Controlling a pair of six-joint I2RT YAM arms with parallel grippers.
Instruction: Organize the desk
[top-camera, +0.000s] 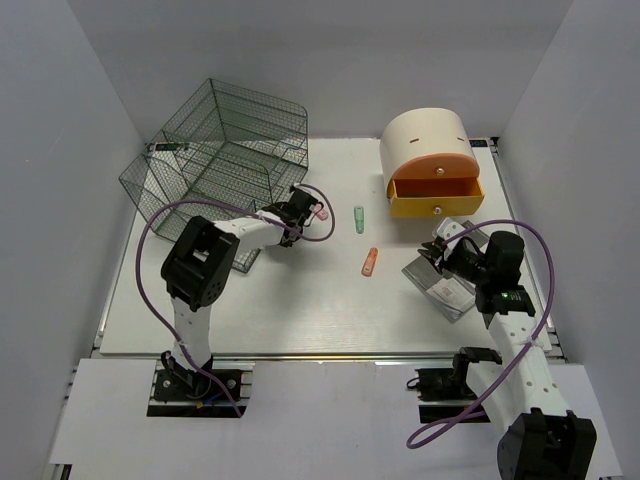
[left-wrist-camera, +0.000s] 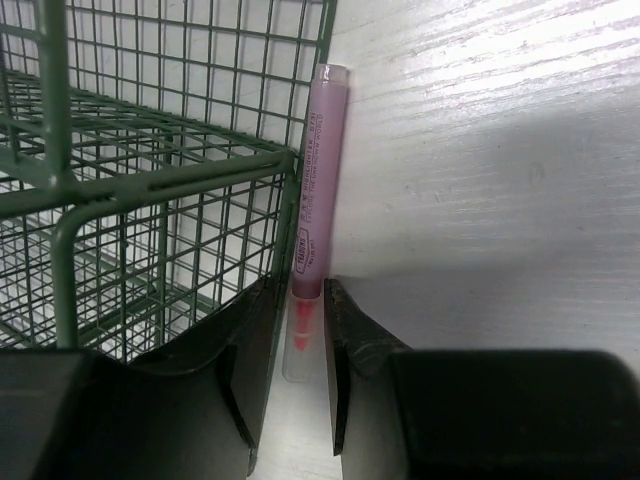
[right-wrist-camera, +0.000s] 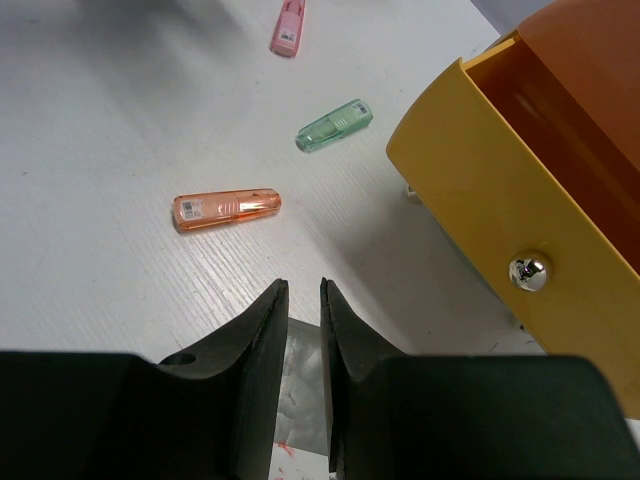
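While left gripper (left-wrist-camera: 305, 300) pinches pink tube (left-wrist-camera: 320, 170), desk (left-wrist-camera: 480, 150) lies beneath.

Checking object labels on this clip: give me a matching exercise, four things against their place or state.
Things:
1 pink tube
2 orange tube
3 yellow drawer
4 green wire cage

Places or states:
a pulled open
b between the fingers of the left gripper
c lying loose in the middle of the desk
d standing at the far-left corner

Pairs: 1-b, 2-c, 3-a, 4-d
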